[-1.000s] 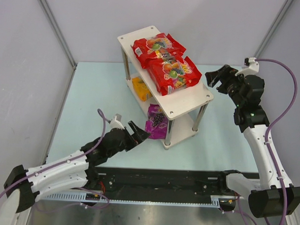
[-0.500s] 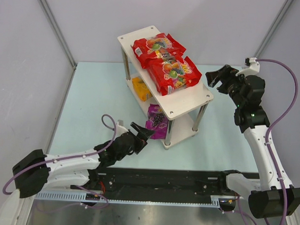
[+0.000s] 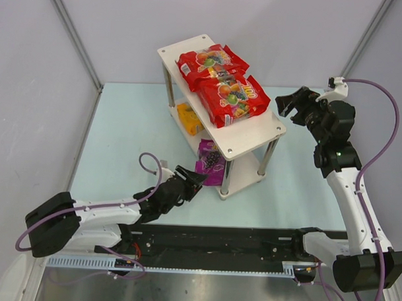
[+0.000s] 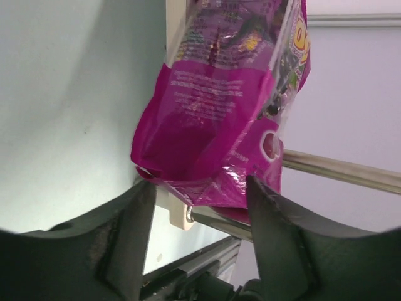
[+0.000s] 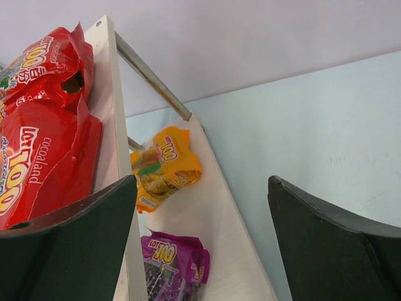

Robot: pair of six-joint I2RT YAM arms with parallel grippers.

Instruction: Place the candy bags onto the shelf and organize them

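The shelf (image 3: 255, 142) stands mid-table. Two red candy bags (image 3: 223, 82) lie on its top board. An orange-yellow bag (image 3: 188, 118) and a purple bag (image 3: 210, 163) lie on the lower board, the purple one at the near end. My left gripper (image 3: 191, 180) is open right at the purple bag. In the left wrist view the purple bag (image 4: 219, 106) hangs over the board's corner (image 4: 178, 213), its lower edge between my spread fingertips (image 4: 135, 213). My right gripper (image 3: 292, 101) is open and empty, raised to the right of the shelf. Its view shows the red bags (image 5: 44, 125), the orange-yellow bag (image 5: 166, 166) and the purple bag (image 5: 175, 266).
Pale walls with metal corner posts (image 3: 73, 34) enclose the light table. A black rail (image 3: 217, 247) runs along the near edge between the arm bases. The shelf's slim metal legs (image 3: 225, 178) stand next to the left gripper.
My left arm has dropped lower and reached forward to the right, bringing its open gripper up to the purple bag. The right arm and the bags have not moved.
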